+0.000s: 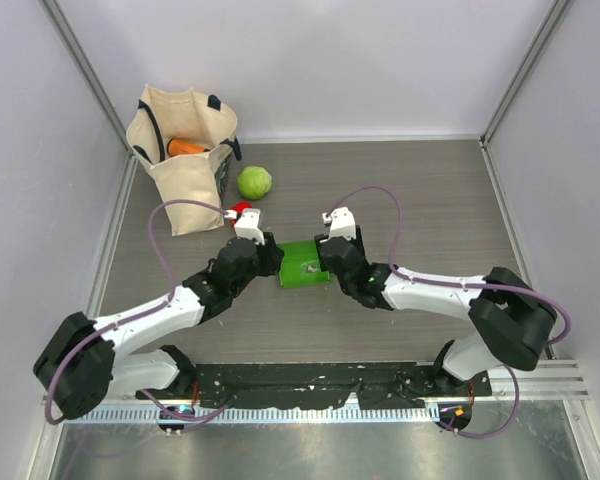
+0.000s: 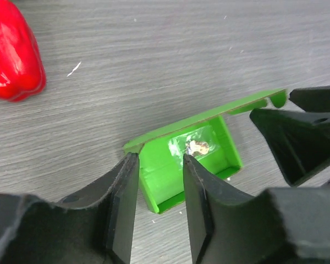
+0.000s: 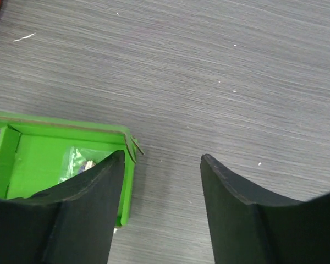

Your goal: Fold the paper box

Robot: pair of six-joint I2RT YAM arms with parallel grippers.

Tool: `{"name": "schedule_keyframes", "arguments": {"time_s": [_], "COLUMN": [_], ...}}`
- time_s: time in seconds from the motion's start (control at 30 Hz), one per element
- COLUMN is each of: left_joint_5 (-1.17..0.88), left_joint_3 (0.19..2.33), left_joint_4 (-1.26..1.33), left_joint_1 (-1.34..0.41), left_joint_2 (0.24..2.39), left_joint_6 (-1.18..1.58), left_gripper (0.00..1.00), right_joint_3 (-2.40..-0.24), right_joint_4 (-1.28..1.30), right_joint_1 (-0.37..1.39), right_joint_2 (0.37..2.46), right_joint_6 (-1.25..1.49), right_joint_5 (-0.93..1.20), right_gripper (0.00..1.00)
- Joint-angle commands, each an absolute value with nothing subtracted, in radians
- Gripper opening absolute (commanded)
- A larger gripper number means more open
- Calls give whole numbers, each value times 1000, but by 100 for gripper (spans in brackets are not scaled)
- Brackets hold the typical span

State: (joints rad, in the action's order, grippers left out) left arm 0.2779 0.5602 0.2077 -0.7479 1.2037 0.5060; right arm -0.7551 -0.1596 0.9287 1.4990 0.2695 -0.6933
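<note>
One paper box (image 1: 302,262), one bag (image 1: 185,190), one cabbage (image 1: 254,182), one pepper (image 1: 241,210), two claws (image 1: 272,262) (image 1: 327,262)

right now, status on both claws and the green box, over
Both open: left claw straddling one wall of the paper box, right claw over the opposite end. Box folded up, top open. Nearby red pepper not touching.

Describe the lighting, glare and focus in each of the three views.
Top external: even, soft light, no hard shadows on the table. Left wrist: white glare on the clear packet inside the paper box. Right wrist: table grain sharp, the near fingers dark and featureless.
</note>
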Motion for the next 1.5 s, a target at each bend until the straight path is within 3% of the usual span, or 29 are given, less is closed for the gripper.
{"name": "schedule_keyframes", "arguments": {"time_s": [0.0,0.1,0.33,0.43,0.6,0.87,1.2,1.47], "left_joint_5": [305,302,219,210,83,-52,-37,-41], "left_joint_3": [552,545,420,417,417,439,479,520], "left_joint_4": [126,91,302,328,402,443,459,453], "left_joint_1": [-747,-747,-729,-704,-614,-589,-589,-589], "left_joint_2": [1094,1036,1023,1048,1094,1184,1269,1305], "left_joint_6": [537,546,450,407,350,279,255,258], "left_gripper": [46,55,64,61,48,50,45,33], "right_joint_3": [-724,-661,-520,-471,-502,-557,-598,-632], "right_joint_4": [-140,-163,-339,-458,-482,-525,-506,-474], "right_joint_1": [910,870,743,704,635,612,612,620], "right_joint_2": [1366,1272,1235,1249,1311,1422,1437,1453], "right_joint_6": [265,235,57,20,-17,-43,-61,-71], "right_joint_5": [-568,-476,-44,35,109,147,137,140], "right_gripper": [69,75,61,61,60,57,45,35]}}
